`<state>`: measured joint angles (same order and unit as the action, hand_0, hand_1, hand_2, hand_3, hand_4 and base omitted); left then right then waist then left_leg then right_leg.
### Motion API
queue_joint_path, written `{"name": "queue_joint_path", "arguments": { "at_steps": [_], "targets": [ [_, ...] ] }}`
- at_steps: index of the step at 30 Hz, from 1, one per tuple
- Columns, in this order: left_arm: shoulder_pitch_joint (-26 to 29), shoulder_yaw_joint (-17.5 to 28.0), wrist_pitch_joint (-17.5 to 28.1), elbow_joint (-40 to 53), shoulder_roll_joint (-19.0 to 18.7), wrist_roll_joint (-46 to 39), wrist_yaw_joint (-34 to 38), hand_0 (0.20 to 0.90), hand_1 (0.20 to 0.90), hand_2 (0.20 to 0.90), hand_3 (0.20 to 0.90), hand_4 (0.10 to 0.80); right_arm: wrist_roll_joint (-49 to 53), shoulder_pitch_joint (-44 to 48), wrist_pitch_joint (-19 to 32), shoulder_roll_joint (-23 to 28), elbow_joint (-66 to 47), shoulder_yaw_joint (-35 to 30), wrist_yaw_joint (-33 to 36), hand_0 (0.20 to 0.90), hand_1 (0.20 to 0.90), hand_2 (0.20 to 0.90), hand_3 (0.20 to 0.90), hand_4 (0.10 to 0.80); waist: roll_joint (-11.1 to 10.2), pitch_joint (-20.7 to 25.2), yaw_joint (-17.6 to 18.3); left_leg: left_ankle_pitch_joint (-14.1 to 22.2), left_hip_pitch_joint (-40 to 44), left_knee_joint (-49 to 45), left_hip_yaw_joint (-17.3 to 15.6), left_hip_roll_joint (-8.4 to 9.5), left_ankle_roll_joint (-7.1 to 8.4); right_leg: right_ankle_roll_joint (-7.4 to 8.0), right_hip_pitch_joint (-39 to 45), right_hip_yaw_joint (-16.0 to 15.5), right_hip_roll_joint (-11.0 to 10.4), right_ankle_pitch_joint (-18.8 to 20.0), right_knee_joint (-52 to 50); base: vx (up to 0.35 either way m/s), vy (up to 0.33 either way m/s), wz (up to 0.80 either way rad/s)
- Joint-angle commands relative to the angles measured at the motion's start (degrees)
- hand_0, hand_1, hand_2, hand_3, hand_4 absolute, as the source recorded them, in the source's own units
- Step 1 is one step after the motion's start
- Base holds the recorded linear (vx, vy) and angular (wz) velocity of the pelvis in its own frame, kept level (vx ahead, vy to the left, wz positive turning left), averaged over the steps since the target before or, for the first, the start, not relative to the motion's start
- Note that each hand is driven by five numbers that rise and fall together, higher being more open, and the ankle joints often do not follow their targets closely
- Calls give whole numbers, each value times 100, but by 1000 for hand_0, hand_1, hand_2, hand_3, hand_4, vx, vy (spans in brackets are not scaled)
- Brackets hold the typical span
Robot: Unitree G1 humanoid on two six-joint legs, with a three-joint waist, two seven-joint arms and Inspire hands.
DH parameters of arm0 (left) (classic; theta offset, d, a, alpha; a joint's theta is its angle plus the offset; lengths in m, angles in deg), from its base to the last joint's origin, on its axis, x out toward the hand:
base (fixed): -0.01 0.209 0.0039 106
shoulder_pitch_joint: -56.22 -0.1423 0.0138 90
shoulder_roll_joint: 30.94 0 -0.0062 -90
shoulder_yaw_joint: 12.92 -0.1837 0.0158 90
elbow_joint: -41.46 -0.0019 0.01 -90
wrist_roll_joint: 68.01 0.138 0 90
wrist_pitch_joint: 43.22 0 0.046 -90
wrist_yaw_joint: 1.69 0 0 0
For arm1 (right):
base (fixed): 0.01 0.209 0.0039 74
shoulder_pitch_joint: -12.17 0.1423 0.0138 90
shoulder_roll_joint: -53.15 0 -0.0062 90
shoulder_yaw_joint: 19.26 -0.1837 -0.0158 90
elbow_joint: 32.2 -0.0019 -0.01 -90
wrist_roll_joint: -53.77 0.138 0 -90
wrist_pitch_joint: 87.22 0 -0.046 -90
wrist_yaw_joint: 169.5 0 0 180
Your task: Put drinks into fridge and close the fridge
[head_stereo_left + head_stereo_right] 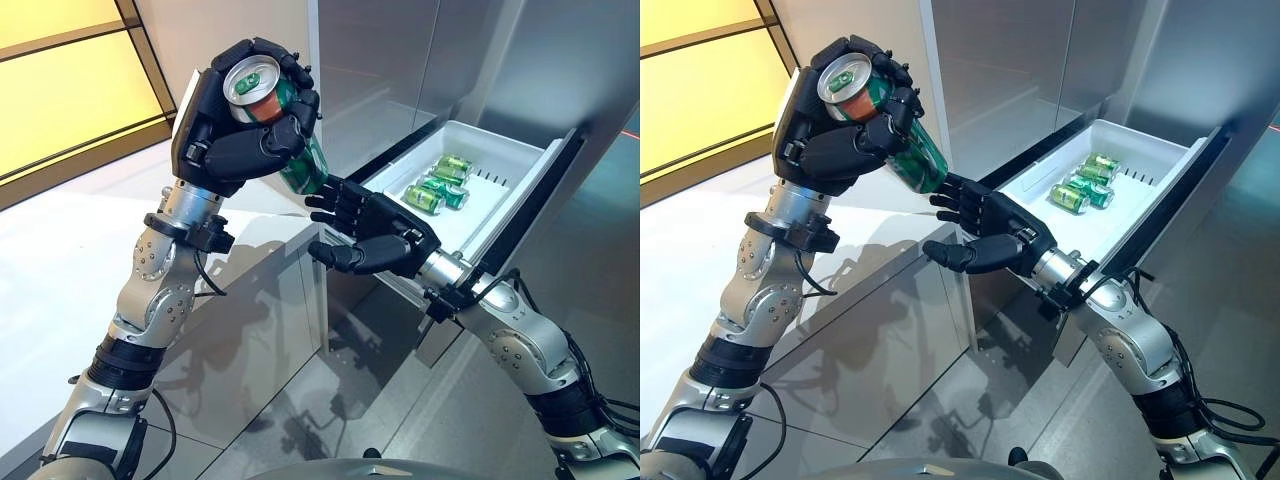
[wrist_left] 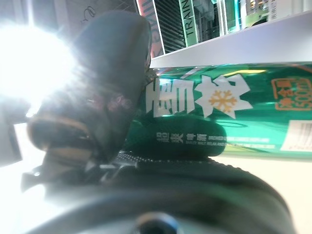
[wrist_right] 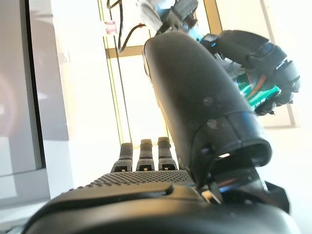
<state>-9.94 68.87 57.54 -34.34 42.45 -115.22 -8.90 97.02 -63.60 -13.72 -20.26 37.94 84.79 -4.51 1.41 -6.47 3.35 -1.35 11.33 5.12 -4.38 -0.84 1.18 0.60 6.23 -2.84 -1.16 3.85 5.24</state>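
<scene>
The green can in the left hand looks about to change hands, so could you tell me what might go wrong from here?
1. The green can is held tilted in the left hand; it could slip during transfer to the open right hand.
2. Dropped, it would miss the drawer, which lies off to the side.

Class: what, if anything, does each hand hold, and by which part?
Left hand grips the green can around its upper body. Right hand holds nothing.

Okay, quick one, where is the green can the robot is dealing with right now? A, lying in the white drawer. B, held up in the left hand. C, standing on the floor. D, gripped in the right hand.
B: the left hand has its fingers curled round the green can, raised above the open right hand.
</scene>
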Motion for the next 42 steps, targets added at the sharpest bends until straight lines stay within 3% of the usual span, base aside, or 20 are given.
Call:
{"name": "queue_joint_path", "arguments": {
  "at_steps": [1,19,32,42],
  "targets": [
    [768,-102,383,705,-327,50,134,300,300,300,200,100,49,671,525,-226,-672,-3,31,900,900,900,900,800,-268,479,30,281,-204,-12,-80,383,-371,344,114,252,-137,-96,-54,0,0,0],
    [1280,-927,398,721,-116,337,348,300,300,300,200,100,-362,1471,285,-276,-92,875,865,900,900,900,900,800,-301,527,1,241,-204,-12,-89,369,-334,344,141,217,-136,-62,-24,0,0,0],
    [1345,-1000,412,664,-14,436,285,300,300,300,200,100,-235,1667,211,-583,672,843,1700,900,900,900,900,800,-308,571,-66,247,-213,-12,-41,382,-346,341,153,181,-148,-73,-24,0,0,0],
    [1379,-908,445,577,-41,522,269,300,300,300,200,100,-367,1672,188,-596,1091,737,1808,900,900,900,900,800,-315,606,-88,249,-226,-12,-1,388,-341,337,151,150,-155,-78,-24,-2,7,2]
  ]
}}
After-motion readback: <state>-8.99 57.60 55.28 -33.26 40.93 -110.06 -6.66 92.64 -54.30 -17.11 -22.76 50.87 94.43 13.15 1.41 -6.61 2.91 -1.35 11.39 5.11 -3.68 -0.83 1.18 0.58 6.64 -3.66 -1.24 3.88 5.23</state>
